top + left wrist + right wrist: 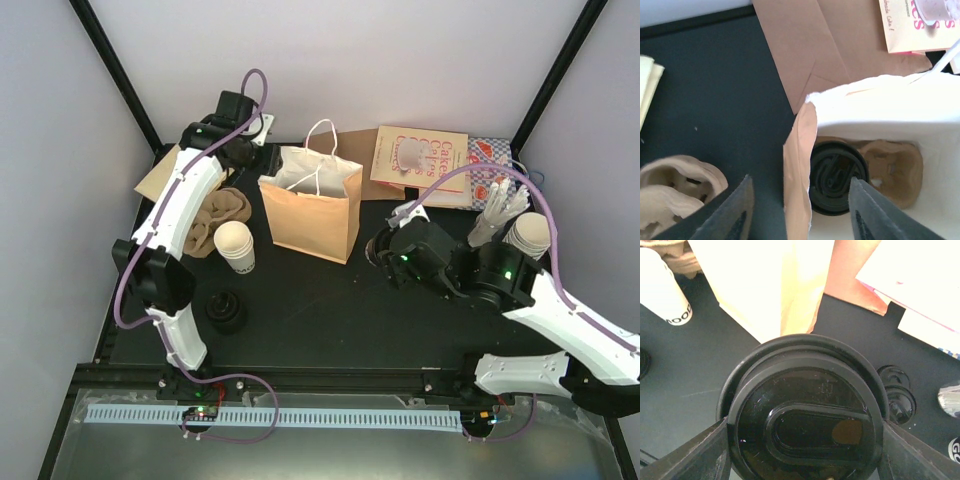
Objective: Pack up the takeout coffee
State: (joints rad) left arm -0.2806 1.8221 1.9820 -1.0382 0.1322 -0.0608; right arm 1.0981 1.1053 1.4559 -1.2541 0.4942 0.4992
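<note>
A tan paper bag (pixel 312 205) stands open at the table's middle. In the left wrist view a black-lidded cup (pixel 837 177) sits in a brown pulp tray (pixel 892 170) inside the bag (pixel 800 150). My left gripper (pixel 800 210) is open above the bag's left wall, one finger outside, one over the inside. My right gripper (pixel 802 440) is shut on a round black lid (pixel 802 410), right of the bag (pixel 775 285); anything under the lid is hidden. In the top view that gripper (pixel 385 250) is high over the table. A lidless white cup (pixel 237 247) stands left of the bag.
Pulp trays (pixel 215 220) lie by the left arm. A stack of black lids (pixel 226 310) sits front left, and more lids (pixel 897 395) lie near my right gripper. Stacked white cups (pixel 530 235) and a cake box (pixel 425 160) stand at the back right.
</note>
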